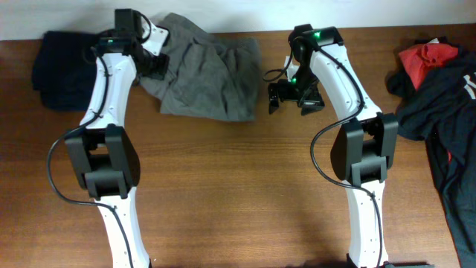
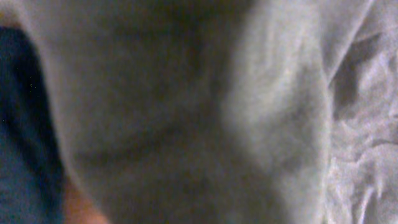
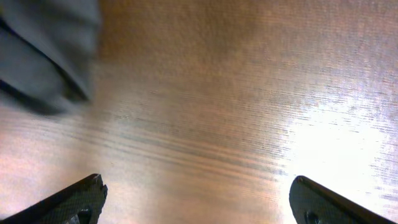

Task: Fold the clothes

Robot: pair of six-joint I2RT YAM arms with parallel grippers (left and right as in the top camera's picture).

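Observation:
A crumpled grey garment (image 1: 208, 74) lies at the back middle of the wooden table. My left gripper (image 1: 156, 65) is at the garment's left edge, closed on the cloth and raised above the table. The left wrist view is filled by blurred grey cloth (image 2: 186, 106), so the fingers are hidden, but they hold it. My right gripper (image 1: 296, 100) is open and empty, just to the right of the garment, over bare wood. Its two fingertips show wide apart in the right wrist view (image 3: 196, 202), with the grey garment's edge (image 3: 43, 56) at the upper left.
A folded dark navy garment (image 1: 63, 67) lies at the back left, and it also shows as a dark blue strip in the left wrist view (image 2: 18, 124). A heap of dark and red clothes (image 1: 439, 82) lies at the right edge. The table's (image 1: 238, 193) front half is bare wood.

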